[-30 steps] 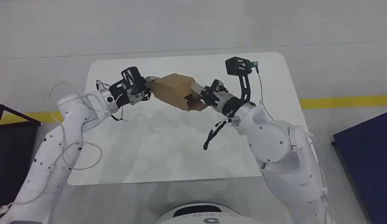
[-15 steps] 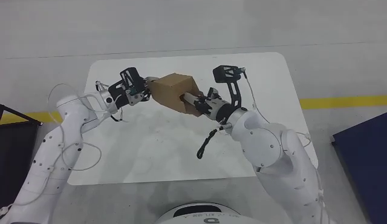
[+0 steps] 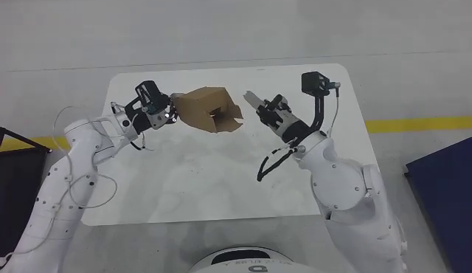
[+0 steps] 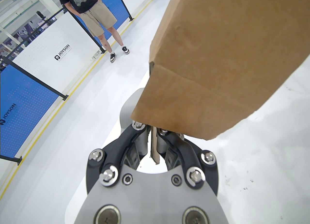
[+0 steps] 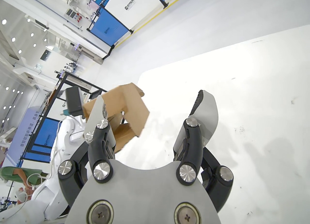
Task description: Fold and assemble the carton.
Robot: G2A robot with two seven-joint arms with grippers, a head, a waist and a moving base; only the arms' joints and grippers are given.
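Note:
A brown cardboard carton (image 3: 209,108) hangs well above the white table (image 3: 221,177), partly formed, with an open side and loose flaps facing right. My left gripper (image 3: 171,108) is shut on a flap at its left end; the left wrist view shows the carton (image 4: 225,48) rising from the gripper (image 4: 152,135) clamped on the cardboard edge. My right gripper (image 3: 256,102) stands open a short way right of the carton, touching nothing. In the right wrist view the carton (image 5: 126,113) sits beyond the open gripper (image 5: 155,103), partly behind one fingertip (image 5: 96,111).
The table's right and front areas lie bare around the arms. A dark rack (image 3: 15,162) stands off the table's left edge and a blue panel (image 3: 450,184) sits on the floor at the right. A yellow floor line (image 3: 420,124) runs past the table.
My right gripper has let go of the carton's flap, opened and pulled back to the right. The carton's right flaps have sprung open; the left gripper shifted slightly left, still holding it.

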